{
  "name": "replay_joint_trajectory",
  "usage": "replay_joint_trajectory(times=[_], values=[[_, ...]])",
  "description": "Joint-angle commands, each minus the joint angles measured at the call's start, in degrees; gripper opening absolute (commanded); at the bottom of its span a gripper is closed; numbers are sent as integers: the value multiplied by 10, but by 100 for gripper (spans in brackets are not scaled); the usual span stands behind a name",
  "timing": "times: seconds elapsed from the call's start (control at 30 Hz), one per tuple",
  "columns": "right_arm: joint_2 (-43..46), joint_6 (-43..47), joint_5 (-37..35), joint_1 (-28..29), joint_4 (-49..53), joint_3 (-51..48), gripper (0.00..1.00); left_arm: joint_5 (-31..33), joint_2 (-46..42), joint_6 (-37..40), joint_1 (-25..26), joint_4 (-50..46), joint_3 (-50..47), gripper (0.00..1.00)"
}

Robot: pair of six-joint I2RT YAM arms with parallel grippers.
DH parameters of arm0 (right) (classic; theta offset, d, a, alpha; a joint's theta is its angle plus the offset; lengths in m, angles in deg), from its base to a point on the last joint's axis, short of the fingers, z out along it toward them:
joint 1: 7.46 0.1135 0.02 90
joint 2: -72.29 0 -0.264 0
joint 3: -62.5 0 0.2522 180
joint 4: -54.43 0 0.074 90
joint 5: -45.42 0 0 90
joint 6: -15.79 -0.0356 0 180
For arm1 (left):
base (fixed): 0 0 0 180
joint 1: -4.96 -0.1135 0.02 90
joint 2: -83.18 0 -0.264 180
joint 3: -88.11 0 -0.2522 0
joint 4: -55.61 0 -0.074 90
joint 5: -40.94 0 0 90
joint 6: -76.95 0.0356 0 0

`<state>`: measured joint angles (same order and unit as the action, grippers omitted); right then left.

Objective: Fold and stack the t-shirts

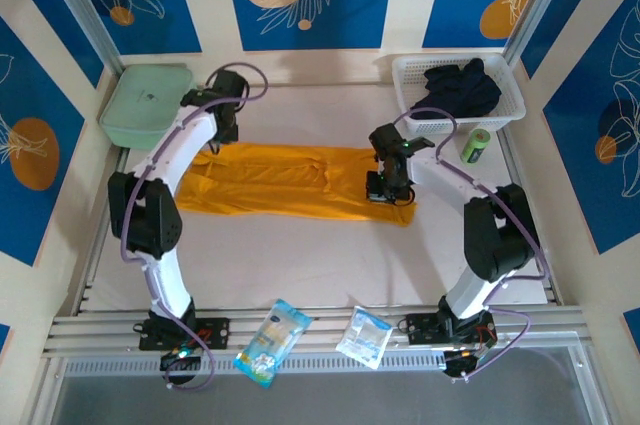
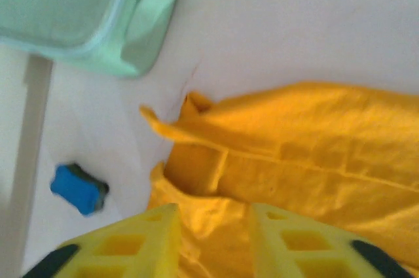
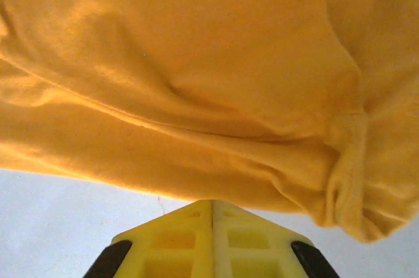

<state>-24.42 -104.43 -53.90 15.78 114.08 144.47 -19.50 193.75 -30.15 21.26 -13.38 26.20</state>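
The bright orange-yellow cloth t-shirt (image 1: 290,180) lies as a long folded band across the white table (image 1: 300,260), with the left gripper (image 2: 213,214) slightly parted above its left end, seemingly moving in to grasp it, and the right gripper (image 3: 213,205) closed, apparently empty, at its right edge.

Each arm (image 1: 180,155) has white links, black joints, purple cables (image 1: 430,111) and yellow latticed fingers (image 2: 124,248).
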Motion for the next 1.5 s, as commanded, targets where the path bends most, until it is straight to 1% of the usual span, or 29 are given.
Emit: replay_joint_trajectory(times=[0.0, 0.07, 0.13, 0.2, 0.27, 0.33, 0.43, 0.5, 0.63, 0.77, 0.83, 0.9, 1.1, 1.2, 1.3, 1.4, 1.47], values=[[-31, -43, 12, -1, -19, -1, 0, -12, 109, 38, -5, -32, 76, 22], [-45, -44, 6, -2, -18, 7, 0, -15, 160, 55, -6, -20, 120, 17], [-54, -46, 0, -3, -16, 14, 0, -16, 201, 65, -7, -13, 156, 15], [-62, -48, -3, -5, -16, 13, 0, -25, 238, 74, -7, -13, 181, 14], [-67, -52, -3, -6, -20, 8, 0, -33, 257, 75, -7, -21, 186, 12], [-71, -54, -4, -10, -29, 1, 0, -41, 257, 69, -7, -19, 166, 11], [-84, -54, -3, -17, -35, 1, 0, -53, 231, 64, -6, 21, 96, 11], [-96, -51, -2, -20, -37, 9, 0, -45, 222, 61, -6, 29, 67, 11], [-129, -45, -4, -26, -37, 36, 0, -24, 238, 63, -7, 24, 59, 11], [-162, -40, -1, -32, -43, 65, 0, -28, 252, 54, -7, 5, 57, 11], [-185, -34, 1, -38, -42, 87, 0, -34, 245, 45, -5, -1, 40, 10], [-211, -21, -8, -40, -33, 123, 0, -39, 221, 32, -4, 0, 3, 10], [-321, 22, 6, -61, 29, 300, 0, -63, 109, -19, 12, 27, -168, 11], [-385, 48, 10, -71, 68, 407, 0, -91, 60, -42, 24, 38, -245, 11], [-463, 74, 17, -83, 126, 551, 0, -125, 13, -65, 42, 53, -314, 12], [-556, 95, 33, -94, 197, 721, 0, -167, -32, -96, 60, 76, -376, 13], [-618, 100, 58, -103, 239, 843, 0, -203, -64, -122, 72, 97, -419, 14]])
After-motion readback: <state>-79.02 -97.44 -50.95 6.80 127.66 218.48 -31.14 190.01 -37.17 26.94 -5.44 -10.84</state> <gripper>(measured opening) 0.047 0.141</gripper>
